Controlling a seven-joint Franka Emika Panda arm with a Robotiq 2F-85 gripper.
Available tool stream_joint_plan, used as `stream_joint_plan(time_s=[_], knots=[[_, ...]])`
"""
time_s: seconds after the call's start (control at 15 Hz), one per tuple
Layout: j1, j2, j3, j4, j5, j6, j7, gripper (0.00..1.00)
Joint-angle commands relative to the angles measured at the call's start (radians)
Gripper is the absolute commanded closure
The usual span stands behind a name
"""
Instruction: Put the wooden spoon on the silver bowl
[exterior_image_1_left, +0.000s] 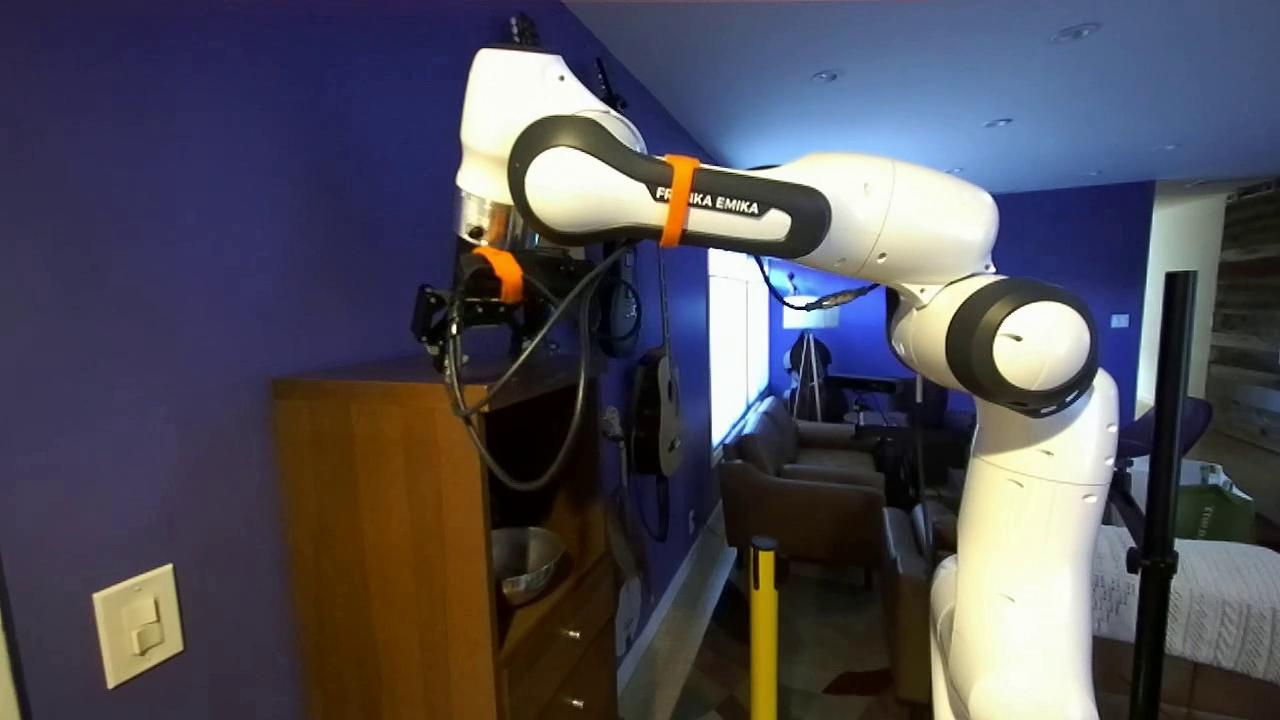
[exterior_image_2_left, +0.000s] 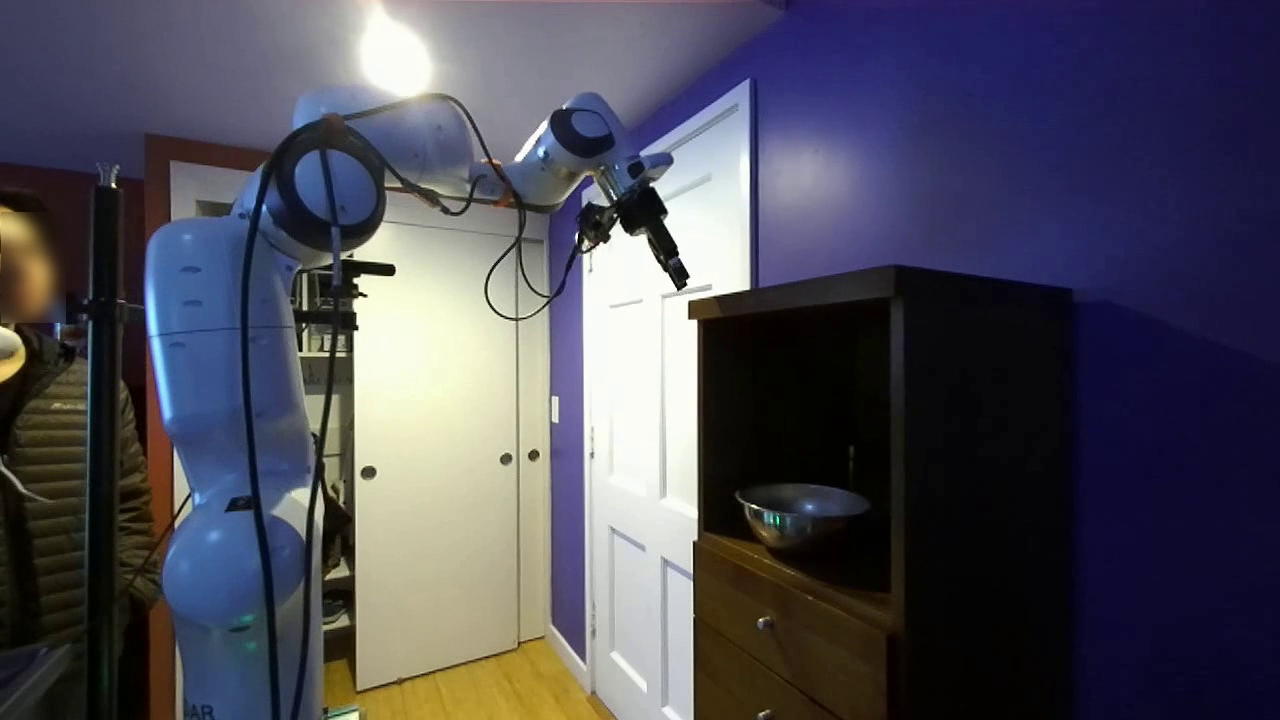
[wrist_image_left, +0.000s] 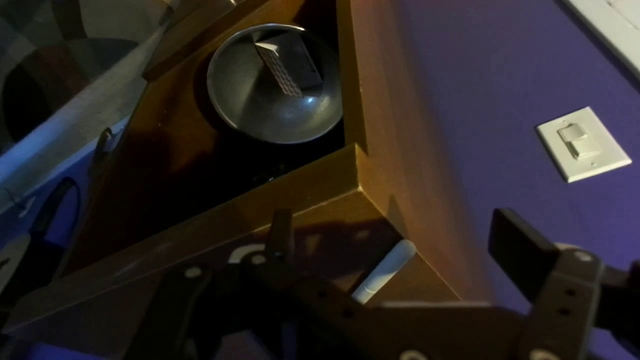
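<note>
The silver bowl (wrist_image_left: 250, 102) stands in the open compartment of a wooden cabinet, also in both exterior views (exterior_image_1_left: 530, 565) (exterior_image_2_left: 805, 510). A dark block-like shape (wrist_image_left: 295, 60) shows inside it; I cannot tell whether it is an object or a reflection. A pale rounded stick (wrist_image_left: 384, 272), perhaps a handle, lies on the cabinet top at its edge; its lower end is hidden behind my gripper. No clearly wooden spoon shows. My gripper (wrist_image_left: 402, 245) is open and empty above the cabinet top, its fingers wide apart on either side of the stick; it also shows in an exterior view (exterior_image_2_left: 678, 275).
The cabinet (exterior_image_2_left: 985, 450) has a solid top and side panels around the compartment and drawers below. A purple wall with a light switch (wrist_image_left: 582, 142) is close beside it. A loop of cable (exterior_image_1_left: 520, 485) hangs from my wrist in front of the cabinet. A person (exterior_image_2_left: 70, 450) stands behind the arm.
</note>
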Motion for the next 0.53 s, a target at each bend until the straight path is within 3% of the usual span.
stream_joint_plan(time_s=[0.0, 0.13, 0.33, 0.47], knots=[[0.024, 0.012, -0.006, 0.001, -0.058, 0.022, 0.216, 0.00], [0.004, 0.016, 0.023, -0.014, -0.102, 0.048, 0.335, 0.00], [0.014, 0.033, 0.055, -0.032, -0.266, 0.139, 0.460, 0.00], [0.066, 0.063, 0.046, -0.022, -0.406, 0.175, 0.495, 0.02]])
